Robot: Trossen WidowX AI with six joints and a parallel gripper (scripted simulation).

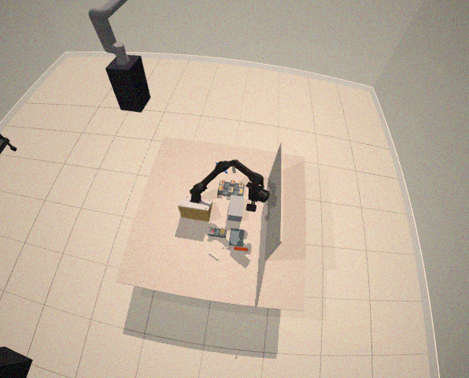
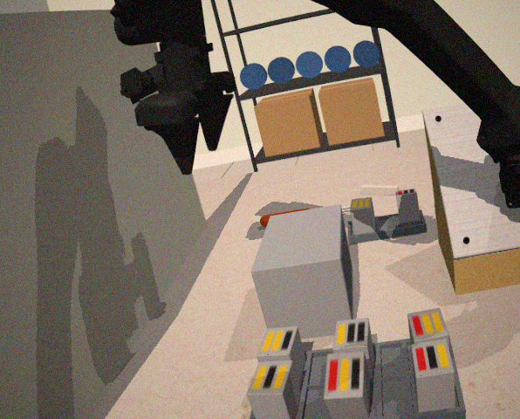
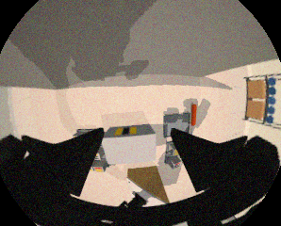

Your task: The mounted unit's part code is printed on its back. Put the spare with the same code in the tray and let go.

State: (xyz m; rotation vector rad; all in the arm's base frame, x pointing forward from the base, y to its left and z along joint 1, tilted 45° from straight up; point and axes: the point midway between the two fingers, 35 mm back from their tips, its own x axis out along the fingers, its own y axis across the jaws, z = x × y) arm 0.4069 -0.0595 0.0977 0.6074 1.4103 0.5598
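My gripper (image 1: 251,207) (image 2: 199,160) (image 3: 137,132) is open and empty. It hangs in the air beside the grey upright wall panel (image 1: 273,203) (image 2: 48,180), above and to the side of the grey box of the mounted unit (image 1: 235,206) (image 2: 303,265) (image 3: 129,150). In the wrist view a band of yellow and dark stripes (image 3: 129,131) shows on the box's upper edge. Several striped spares stand in a grey rack (image 2: 393,360) (image 1: 227,188), among them a yellow-black-yellow one (image 2: 269,376) and a red-yellow-black one (image 2: 344,374). The grey tray (image 1: 237,235) (image 3: 178,120) lies beyond the box.
The arm's tan base block (image 1: 193,211) (image 2: 476,216) stands beside the box. A small fixture with two blocks (image 2: 386,221) (image 1: 217,231), a red-handled screwdriver (image 2: 283,216) (image 1: 241,248) and a white stick (image 1: 213,255) lie near the tray. A shelf unit (image 2: 314,90) stands behind.
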